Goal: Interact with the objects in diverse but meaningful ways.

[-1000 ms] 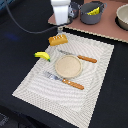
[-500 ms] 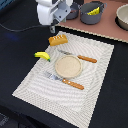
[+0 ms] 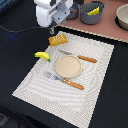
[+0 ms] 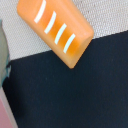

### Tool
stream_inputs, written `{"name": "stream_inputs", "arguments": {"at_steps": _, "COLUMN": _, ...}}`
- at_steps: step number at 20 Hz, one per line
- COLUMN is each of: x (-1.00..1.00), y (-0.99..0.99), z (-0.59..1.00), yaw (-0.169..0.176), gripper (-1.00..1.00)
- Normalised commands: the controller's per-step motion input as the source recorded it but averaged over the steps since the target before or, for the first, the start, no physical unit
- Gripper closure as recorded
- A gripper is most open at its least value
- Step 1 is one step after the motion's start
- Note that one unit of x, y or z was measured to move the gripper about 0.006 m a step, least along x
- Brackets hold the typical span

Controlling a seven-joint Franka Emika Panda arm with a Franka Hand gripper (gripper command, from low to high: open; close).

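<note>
An orange-brown bun (image 3: 58, 39) with white stripes lies at the far corner of the striped placemat (image 3: 95, 95). In the wrist view the bun (image 4: 55, 30) sits partly on the mat and partly over the dark table. A yellow green-tipped banana (image 3: 42, 55) rests at the mat's edge on the exterior view's left. A yellow cheese wedge (image 3: 93, 10) sits inside a grey pot (image 3: 90, 15). My gripper (image 3: 51, 31) hangs just above and beside the bun, holding nothing that I can see. One finger shows at the left edge of the wrist view.
A round tan plate (image 3: 68, 66) lies mid-mat between an orange-handled knife (image 3: 80, 58) and an orange-handled fork (image 3: 66, 81). A second grey pot (image 3: 123, 17) stands at the back on the exterior view's right, on a brown board (image 3: 112, 31). A black cable (image 3: 20, 29) crosses the dark table.
The arm has turned its gripper almost on the spot, ending over the bun. The toy foods have not moved.
</note>
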Motion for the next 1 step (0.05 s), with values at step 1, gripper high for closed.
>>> {"name": "stream_inputs", "arguments": {"at_steps": 1, "x": 0.3, "y": 0.0, "z": 0.45, "yaw": 0.0, "gripper": -1.0}}
